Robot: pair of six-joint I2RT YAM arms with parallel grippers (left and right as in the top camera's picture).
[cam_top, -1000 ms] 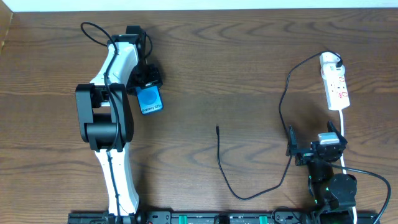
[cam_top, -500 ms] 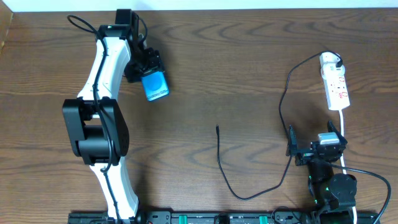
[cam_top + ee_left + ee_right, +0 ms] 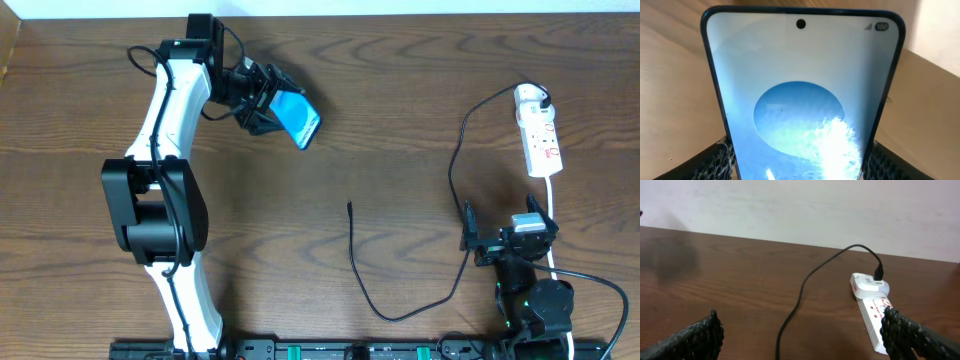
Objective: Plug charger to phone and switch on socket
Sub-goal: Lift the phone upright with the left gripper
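Nearest the base, the right jaws are spread empty. One charger [image 3: 353, 250], judged limp and light, is laid on the surface [image 3: 400, 120], best pinched behind its plug tip [image 3: 349, 206]. Beyond, one slim, likely slick, breakable phone [image 3: 298, 118] is clamped at its sides in the left jaws, aloft. One socket [image 3: 540, 140] is set far right.

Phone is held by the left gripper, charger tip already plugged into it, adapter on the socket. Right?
Not the tip. Overhead shows the charger's plug tip lying loose on the table, well apart from the phone. The left gripper does hold the phone, and the adapter is on the socket.
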